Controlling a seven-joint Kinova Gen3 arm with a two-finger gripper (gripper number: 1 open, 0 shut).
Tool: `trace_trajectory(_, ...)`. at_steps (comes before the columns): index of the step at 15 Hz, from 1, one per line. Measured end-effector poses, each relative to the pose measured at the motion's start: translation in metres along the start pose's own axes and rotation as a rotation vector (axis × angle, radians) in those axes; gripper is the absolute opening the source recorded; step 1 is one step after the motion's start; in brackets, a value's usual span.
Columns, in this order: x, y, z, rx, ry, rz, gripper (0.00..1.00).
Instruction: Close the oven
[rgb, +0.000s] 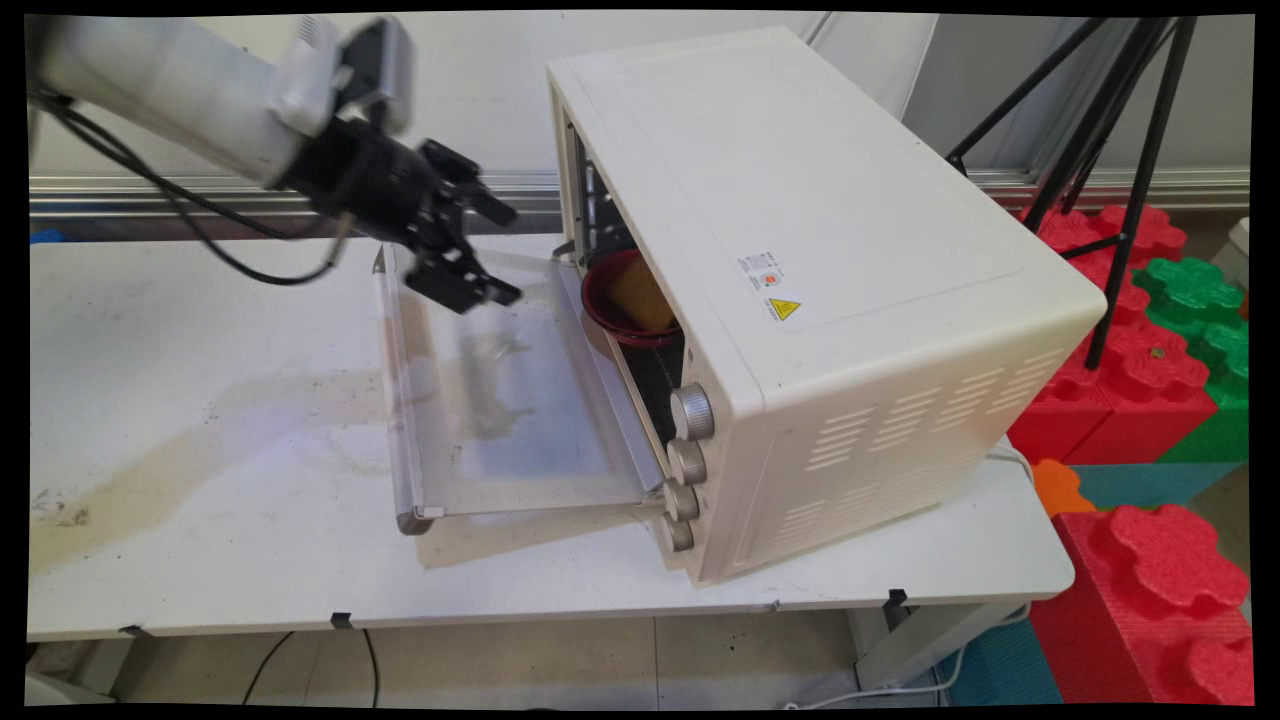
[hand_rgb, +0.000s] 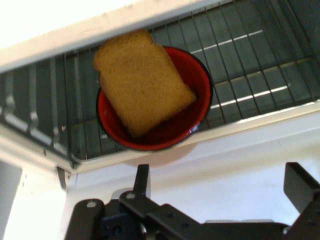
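Glass door (rgb: 500, 400) of the cream toaster oven (rgb: 800, 250) lies folded flat at frame centre, and your black gripper (rgb: 490, 250) hangs above its far end with fingers spread, holding nothing. Just right of it, a red bowl (hand_rgb: 155, 107) with a bread slice (hand_rgb: 142, 80) sits on the wire rack (hand_rgb: 250, 65) at the oven mouth. Bare white table (rgb: 200, 400) gives you open room at left; red and green foam blocks (rgb: 1150, 330) and black tripod legs (rgb: 1100, 130) crowd the right side.

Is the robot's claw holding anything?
No. The claw is open and empty, above the oven door. The bread sits in the red bowl.
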Motion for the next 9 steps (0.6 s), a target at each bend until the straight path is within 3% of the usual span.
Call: trace_trajectory(9,-0.045,0.026,-0.091,-0.003,-0.067,-0.151,1.0)
